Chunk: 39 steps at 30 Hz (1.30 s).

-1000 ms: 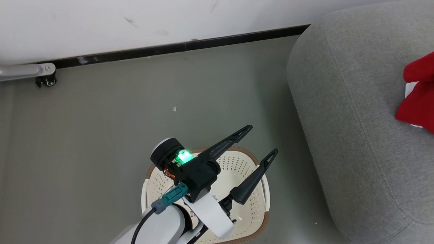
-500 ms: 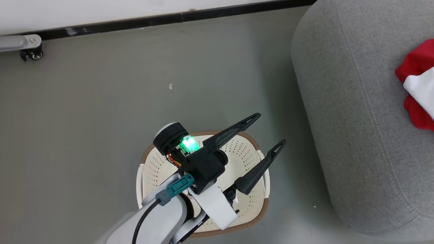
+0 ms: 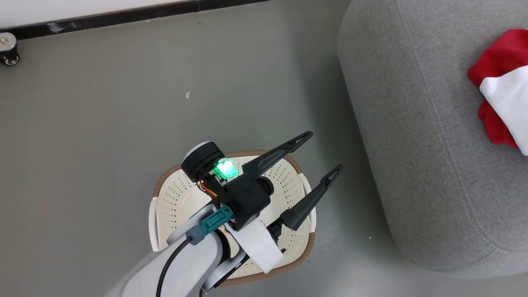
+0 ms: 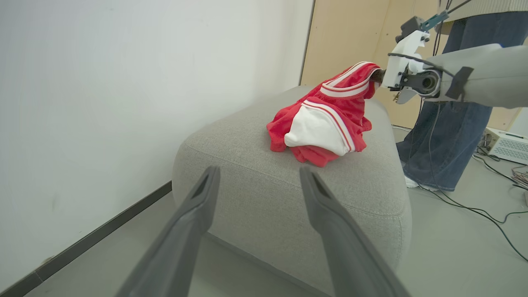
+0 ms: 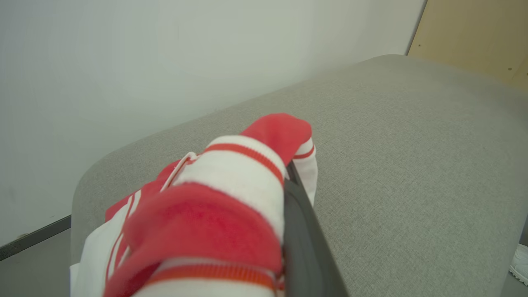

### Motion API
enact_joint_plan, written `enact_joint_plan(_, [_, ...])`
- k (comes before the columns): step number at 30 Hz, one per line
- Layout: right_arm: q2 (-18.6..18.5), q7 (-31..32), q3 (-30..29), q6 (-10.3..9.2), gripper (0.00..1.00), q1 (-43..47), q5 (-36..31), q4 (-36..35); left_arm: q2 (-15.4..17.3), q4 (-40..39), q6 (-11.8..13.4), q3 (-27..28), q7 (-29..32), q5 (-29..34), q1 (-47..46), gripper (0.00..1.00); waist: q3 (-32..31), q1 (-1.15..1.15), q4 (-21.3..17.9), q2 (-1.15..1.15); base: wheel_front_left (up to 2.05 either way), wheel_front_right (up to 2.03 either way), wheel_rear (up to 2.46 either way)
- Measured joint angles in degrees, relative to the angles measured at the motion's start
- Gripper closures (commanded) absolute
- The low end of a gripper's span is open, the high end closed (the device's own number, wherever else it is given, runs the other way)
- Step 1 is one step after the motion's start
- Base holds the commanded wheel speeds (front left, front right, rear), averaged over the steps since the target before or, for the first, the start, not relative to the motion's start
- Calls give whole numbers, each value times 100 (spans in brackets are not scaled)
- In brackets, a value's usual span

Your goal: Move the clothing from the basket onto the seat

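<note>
Clothing: red w/ white panels and striped trim, heaped on seat. Its top end is lifted up into right end effector, which grips it. Cloth wraps the fingers, so gap betw. them can't be read. In right wrist view the fabric bunches over that end effector and hangs below it, with one dark finger bare on the right and the seat top under and ahead of it.

Other arm: left end effector is wide, nothing betw. its fingers, held above basket. Its fingertips reach past the basket's far rim toward the seat, touching neither. Basket sits on floor right under that wrist, near the seat's rounded edge but apart from it. In left wrist view, seat and clothing lie straight ahead of the fingers, well apart from them. Person's legs in jeans stand beyond the seat, behind the right arm.
</note>
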Motion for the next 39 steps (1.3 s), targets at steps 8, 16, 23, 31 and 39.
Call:
enact_joint_plan(8, [185, 0, 235, 1, 89, 98, 89, 229, 55, 73, 0, 41, -29, 1, 0, 0, 20, 0, -137, 0, 0, 0, 0])
enact_joint_plan(16, [122, 18, 621, 1, 0, 154, 241, 294, 59, 119, -1, 44, -89, 0, 1, 0, -41, 0, -240, 0, 0, 0, 0])
enact_joint_plan(23, [23, 144, 1012, 1, 0, 259, 445, 204, 69, 185, -1, 87, -186, -9, 2, 0, -112, 0, -324, 0, 0, 0, 0])
enact_joint_plan(31, [-90, 272, 1374, 2, 0, 569, 680, -92, 79, 229, 0, 141, -245, -46, 13, 0, -215, 0, -469, 0, 0, 0, 0])
enact_joint_plan(39, [-248, 369, 1633, 1, 0, 913, 947, -553, 89, 293, 0, 197, -334, -62, 32, 0, -336, 0, -650, 0, 0, 0, 0])
